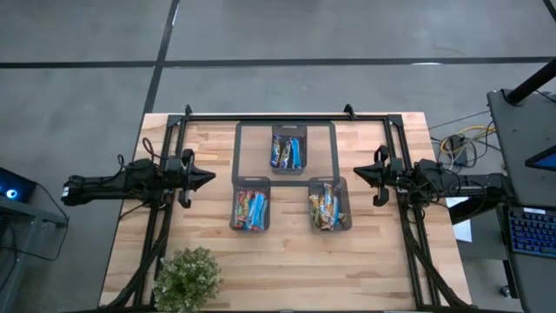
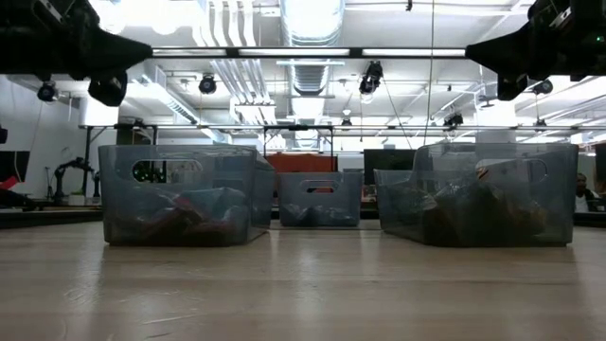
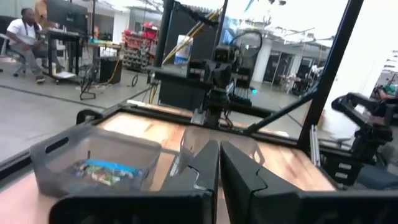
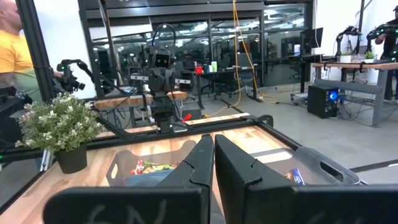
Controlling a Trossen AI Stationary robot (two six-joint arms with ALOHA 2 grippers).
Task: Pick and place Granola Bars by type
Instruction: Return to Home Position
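Observation:
Granola bars lie mixed in three dark see-through bins. Mostly blue bars fill the far middle bin. Red-and-blue bars are in the near left bin, and brownish-gold and blue bars in the near right bin. My left gripper hovers shut to the left of the bins, above the table, holding nothing; its fingers meet in the left wrist view. My right gripper hovers shut to the right of the bins, also holding nothing.
A potted plant stands at the table's near left corner. A dark frame runs along the far edge and down both sides. Bare wood lies near of the bins. People are in the room beyond the table.

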